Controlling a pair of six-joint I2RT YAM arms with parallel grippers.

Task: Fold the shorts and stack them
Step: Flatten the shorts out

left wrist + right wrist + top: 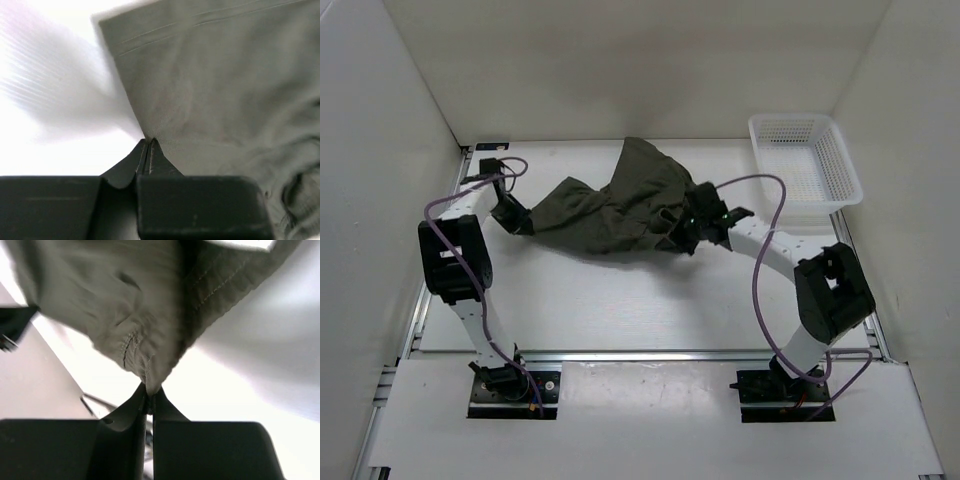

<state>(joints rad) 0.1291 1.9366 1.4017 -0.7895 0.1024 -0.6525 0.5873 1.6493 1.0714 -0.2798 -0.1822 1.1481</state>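
Observation:
The dark olive-green shorts (620, 205) lie rumpled across the back middle of the table, one part reaching toward the back wall. My left gripper (520, 225) is shut on the cloth at the shorts' left end; in the left wrist view its jaws (148, 142) pinch the edge of the shorts (215, 90) below a stitched hem. My right gripper (682, 238) is shut on the right side of the garment. Up close, the right gripper (150, 389) holds a bunched fold of the shorts (125, 305) near a seam.
A white mesh basket (807, 160) stands at the back right corner. White walls enclose the table on three sides. Purple cables loop over both arms. Bare white tabletop (620, 300) lies between the shorts and the arm bases.

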